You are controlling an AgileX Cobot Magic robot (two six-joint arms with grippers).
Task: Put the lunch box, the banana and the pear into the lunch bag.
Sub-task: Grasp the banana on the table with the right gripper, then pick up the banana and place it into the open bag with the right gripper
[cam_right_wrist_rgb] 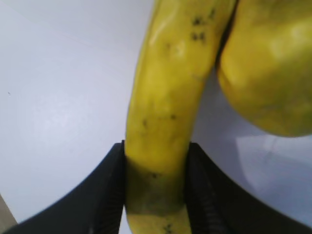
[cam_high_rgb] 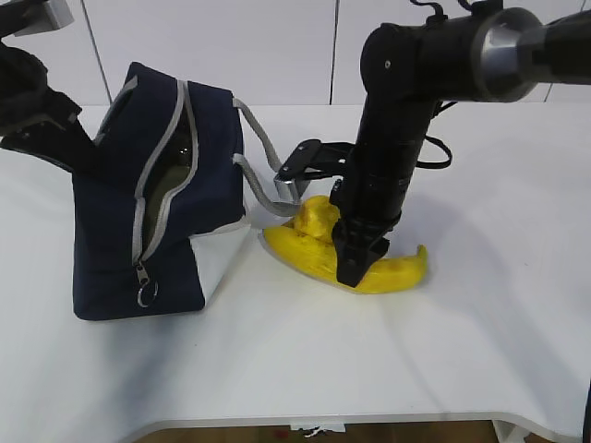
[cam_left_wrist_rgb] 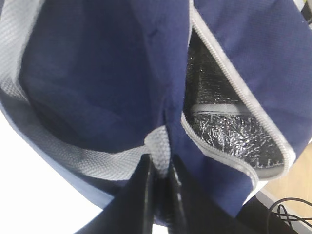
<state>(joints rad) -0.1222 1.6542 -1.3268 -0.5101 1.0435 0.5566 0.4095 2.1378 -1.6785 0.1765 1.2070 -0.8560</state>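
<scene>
Clearly speckled brown, the bright-yellow banana sits clamped between the right gripper; the left gripper pinches the lunch bag.

- A smooth white rectangular tabletop fills most of the exterior view, its near edge rounding off at the right-hand corner
- Behind the tabletop's far edge stands a wall of flat white panels, split by thin dark vertical seams
- Below the tabletop's near edge shows a narrow strip of brown wood-toned floor
- Even, soft light falls on the tabletop, leaving faint grey shadows
- In the left wrist view, a tan wood-toned patch lies at the lower right
</scene>
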